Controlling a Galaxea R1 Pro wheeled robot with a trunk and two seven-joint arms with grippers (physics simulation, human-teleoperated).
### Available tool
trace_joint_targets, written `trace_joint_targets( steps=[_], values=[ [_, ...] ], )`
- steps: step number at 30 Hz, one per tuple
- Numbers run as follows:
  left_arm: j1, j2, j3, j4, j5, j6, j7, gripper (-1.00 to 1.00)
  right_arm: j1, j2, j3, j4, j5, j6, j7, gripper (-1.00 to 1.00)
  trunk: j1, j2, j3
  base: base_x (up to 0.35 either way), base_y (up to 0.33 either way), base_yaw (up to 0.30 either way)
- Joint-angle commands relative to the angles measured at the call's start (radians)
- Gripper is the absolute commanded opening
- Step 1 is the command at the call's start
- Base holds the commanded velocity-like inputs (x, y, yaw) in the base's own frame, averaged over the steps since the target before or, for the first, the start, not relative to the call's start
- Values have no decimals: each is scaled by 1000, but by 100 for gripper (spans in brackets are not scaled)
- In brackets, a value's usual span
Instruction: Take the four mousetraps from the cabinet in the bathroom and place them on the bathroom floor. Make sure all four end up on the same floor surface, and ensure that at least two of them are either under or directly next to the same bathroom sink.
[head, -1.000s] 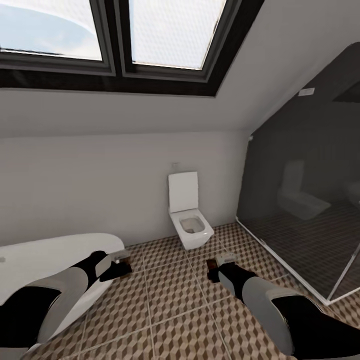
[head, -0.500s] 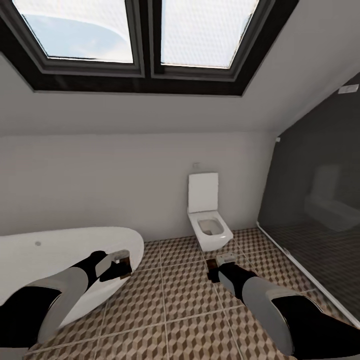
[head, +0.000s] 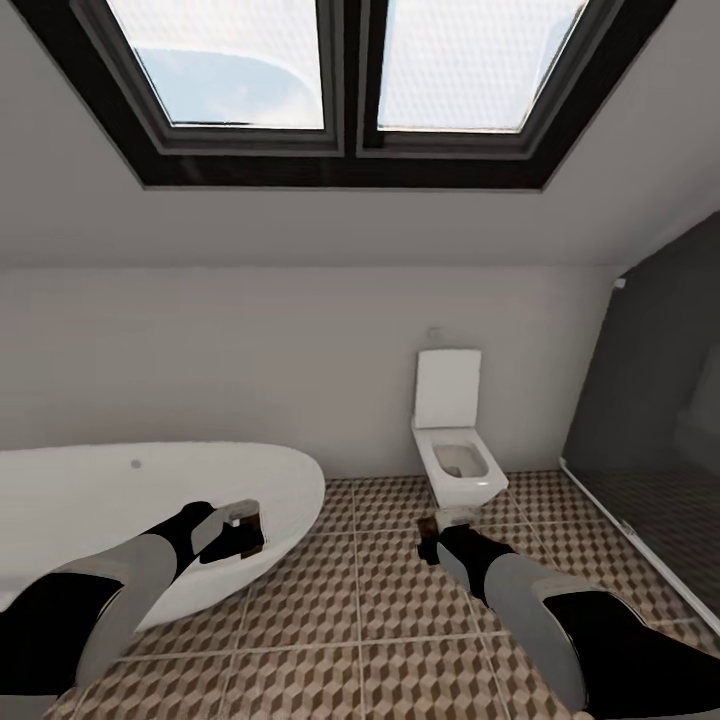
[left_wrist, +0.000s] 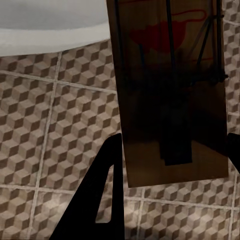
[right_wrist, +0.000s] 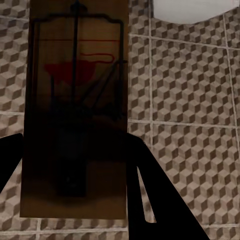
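Traps in both grippers: left fingers (left_wrist: 107, 195) pinch one mousetrap (left_wrist: 170, 90), right fingers (right_wrist: 150, 200) another (right_wrist: 77, 110). Your view has panned left; bathtub (head: 150, 500) nearer centre, no sink yet, so keep turning.

Open floor (head: 370, 620) between bathtub (head: 150, 500) and toilet (head: 458, 465)

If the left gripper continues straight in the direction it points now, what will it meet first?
Probably the white bathtub. The left gripper, shut on a mousetrap, points over the bathroom floor toward the tub's rim; depth is unclear, so it may reach the tiles first.
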Motion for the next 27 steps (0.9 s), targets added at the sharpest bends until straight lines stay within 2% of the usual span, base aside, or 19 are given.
trace_joint_targets(
  steps=[1,27],
  values=[
    [0,0,-9,-2,8,6,4,-100,-1,0,5,0,5,6,-2,-100,0,-1,-2,0,0,278],
    [0,0,-8,-2,8,-11,4,-100,-1,0,5,0,5,5,-1,-100,0,-1,-2,0,0,285]
  ],
)
